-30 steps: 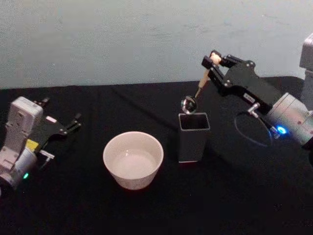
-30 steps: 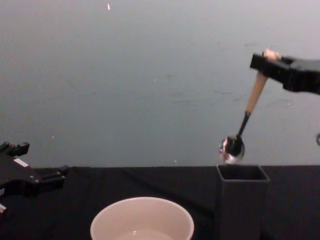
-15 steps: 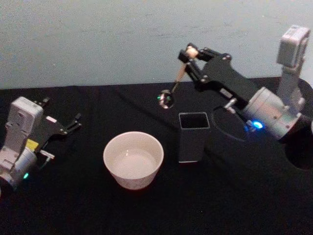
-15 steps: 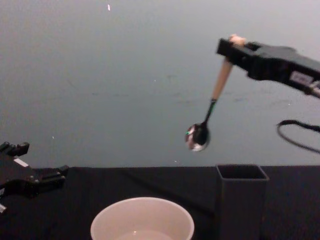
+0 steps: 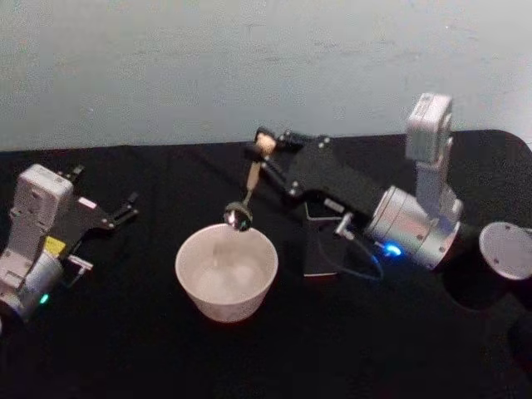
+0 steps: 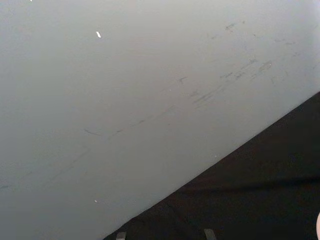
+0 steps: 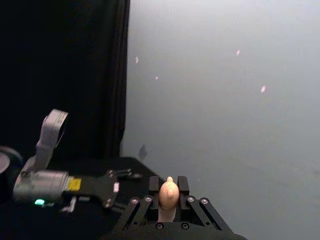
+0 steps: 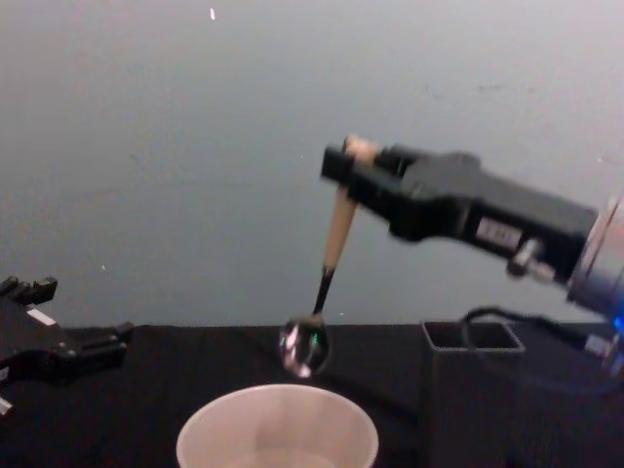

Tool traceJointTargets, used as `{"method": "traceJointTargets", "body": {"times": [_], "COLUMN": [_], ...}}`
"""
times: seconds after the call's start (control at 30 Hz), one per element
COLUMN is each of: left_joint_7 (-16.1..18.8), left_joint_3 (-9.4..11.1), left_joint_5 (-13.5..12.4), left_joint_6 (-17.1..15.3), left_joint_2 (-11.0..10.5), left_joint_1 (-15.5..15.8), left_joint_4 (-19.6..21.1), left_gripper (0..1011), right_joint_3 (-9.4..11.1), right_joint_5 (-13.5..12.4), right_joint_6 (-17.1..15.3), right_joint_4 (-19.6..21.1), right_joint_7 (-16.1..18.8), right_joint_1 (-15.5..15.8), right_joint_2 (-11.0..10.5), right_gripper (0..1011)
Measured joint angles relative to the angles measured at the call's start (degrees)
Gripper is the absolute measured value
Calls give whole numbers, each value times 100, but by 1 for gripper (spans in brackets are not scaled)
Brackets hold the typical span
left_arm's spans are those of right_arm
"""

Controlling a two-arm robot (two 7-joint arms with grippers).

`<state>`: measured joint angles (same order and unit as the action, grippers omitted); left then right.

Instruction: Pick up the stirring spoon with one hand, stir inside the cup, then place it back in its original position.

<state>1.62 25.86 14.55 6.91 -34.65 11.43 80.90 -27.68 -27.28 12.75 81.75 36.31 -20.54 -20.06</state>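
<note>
The black right gripper [image 5: 263,148], clamped on the bear-topped beige handle, hangs the small metal stirring spoon [image 5: 247,189] bowl-down just above the wide cream-white round cup [image 5: 224,303], likely for dipping; the black left gripper [image 5: 105,189] lies parked, fingers apart, at far left.

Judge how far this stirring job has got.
Done: the right end effector grips the stirring spoon, out of the holder. In hand: its bowl hangs above the cup. To do: stirring, then returning it to the holder. The left end effector is parked.
</note>
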Motion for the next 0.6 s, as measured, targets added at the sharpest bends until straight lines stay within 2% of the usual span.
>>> {"method": "traceJointTargets", "body": {"times": [0.27,0.37,0.6], "left_joint_7": [0,0,0], "left_joint_3": [0,0,0], "left_joint_5": [0,0,0], "left_joint_6": [0,0,0], "left_joint_2": [0,0,0], "left_joint_1": [0,0,0], "left_joint_4": [0,0,0], "left_gripper": [1001,1001,1001], "right_joint_3": [-186,-269,-342], "right_joint_5": [208,345,529], "right_joint_6": [340,595,963], "right_joint_4": [-360,-591,-952], "right_joint_7": [172,257,340], "right_joint_1": [-16,-36,-90], "right_joint_2": [64,120,252], "right_gripper": [214,214,214]}}
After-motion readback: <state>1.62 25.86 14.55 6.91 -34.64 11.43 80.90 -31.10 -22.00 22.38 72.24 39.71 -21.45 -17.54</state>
